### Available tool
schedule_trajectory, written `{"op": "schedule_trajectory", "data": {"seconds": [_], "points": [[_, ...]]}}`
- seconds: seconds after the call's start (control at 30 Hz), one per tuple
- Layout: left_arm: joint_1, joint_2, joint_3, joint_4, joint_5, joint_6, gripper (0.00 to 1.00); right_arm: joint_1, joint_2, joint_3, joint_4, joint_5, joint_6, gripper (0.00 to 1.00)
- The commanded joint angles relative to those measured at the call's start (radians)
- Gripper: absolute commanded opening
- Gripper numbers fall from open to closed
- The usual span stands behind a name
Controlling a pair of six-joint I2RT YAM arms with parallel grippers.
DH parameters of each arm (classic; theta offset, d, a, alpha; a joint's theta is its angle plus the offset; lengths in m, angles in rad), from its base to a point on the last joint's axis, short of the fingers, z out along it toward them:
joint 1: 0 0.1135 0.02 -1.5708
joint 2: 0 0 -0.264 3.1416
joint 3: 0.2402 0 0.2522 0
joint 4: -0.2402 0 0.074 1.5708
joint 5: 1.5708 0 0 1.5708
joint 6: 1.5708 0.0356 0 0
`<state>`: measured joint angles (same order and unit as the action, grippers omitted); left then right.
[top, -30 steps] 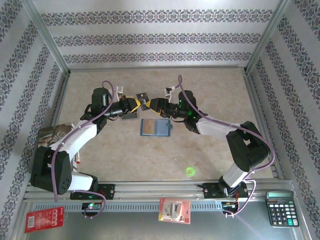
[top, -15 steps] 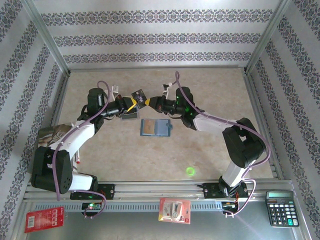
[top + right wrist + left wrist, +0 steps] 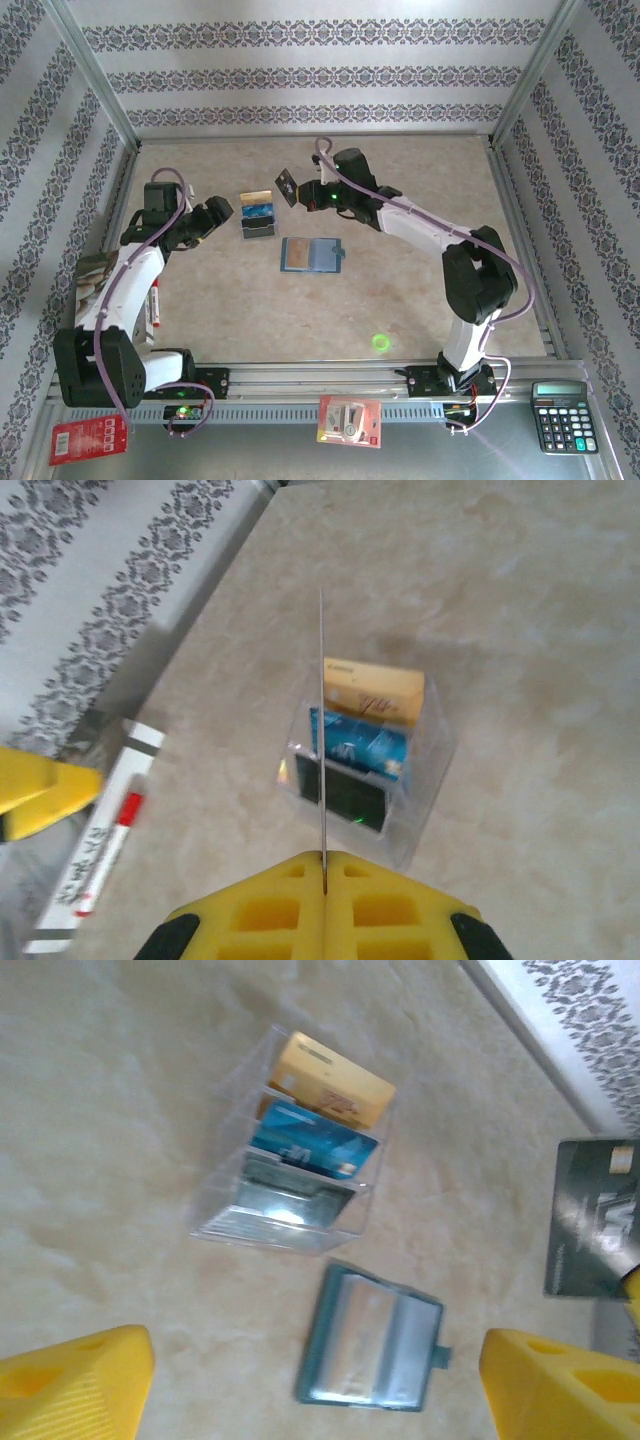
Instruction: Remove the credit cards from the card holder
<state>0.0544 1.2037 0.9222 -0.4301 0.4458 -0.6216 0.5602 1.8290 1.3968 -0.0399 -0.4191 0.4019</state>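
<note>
Since the right fingers (image 3: 290, 905) are clamped on a dark credit card (image 3: 322, 730) by one edge near the clear card stand (image 3: 435, 760), it could slip or clip the stand's wall and tip it. Stand holds tan, blue and dark cards (image 3: 300, 1145); card holder (image 3: 370, 1350) lies open on the surface (image 3: 120, 1110) just beside it, left fingers (image 3: 70, 1385) apart, empty.

Pale wallpaper with grey bands of floral pattern covers the walls (image 3: 320, 75) on three sides. Bare metal posts (image 3: 98, 80) rise at the back corners. The table (image 3: 300, 310) has a beige marbled top, evenly lit, with a small green spot of light (image 3: 380, 342) near the metal rail (image 3: 330, 380) at its front.
</note>
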Motion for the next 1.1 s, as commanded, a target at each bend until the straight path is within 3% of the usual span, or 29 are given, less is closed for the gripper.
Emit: {"op": "schedule_trajectory", "data": {"seconds": [0.0,0.07,0.23,0.63,1.07], "points": [[0.016,-0.054,0.024,-0.139,-0.123,0.11,0.95,0.007,0.066,0.121,-0.186,0.025,-0.254,0.0],[0.018,-0.083,0.01,-0.129,-0.142,0.117,1.0,0.014,0.094,0.163,-0.193,0.027,-0.318,0.0],[0.021,-0.124,0.0,-0.129,-0.171,0.134,1.0,0.026,0.156,0.266,-0.213,-0.012,-0.428,0.0],[0.022,-0.104,-0.001,-0.114,-0.143,0.139,1.0,0.127,0.278,0.372,-0.323,-0.02,-0.94,0.0],[0.024,-0.092,-0.012,-0.113,-0.139,0.143,1.0,0.127,0.406,0.535,-0.467,-0.047,-1.132,0.0]]}}
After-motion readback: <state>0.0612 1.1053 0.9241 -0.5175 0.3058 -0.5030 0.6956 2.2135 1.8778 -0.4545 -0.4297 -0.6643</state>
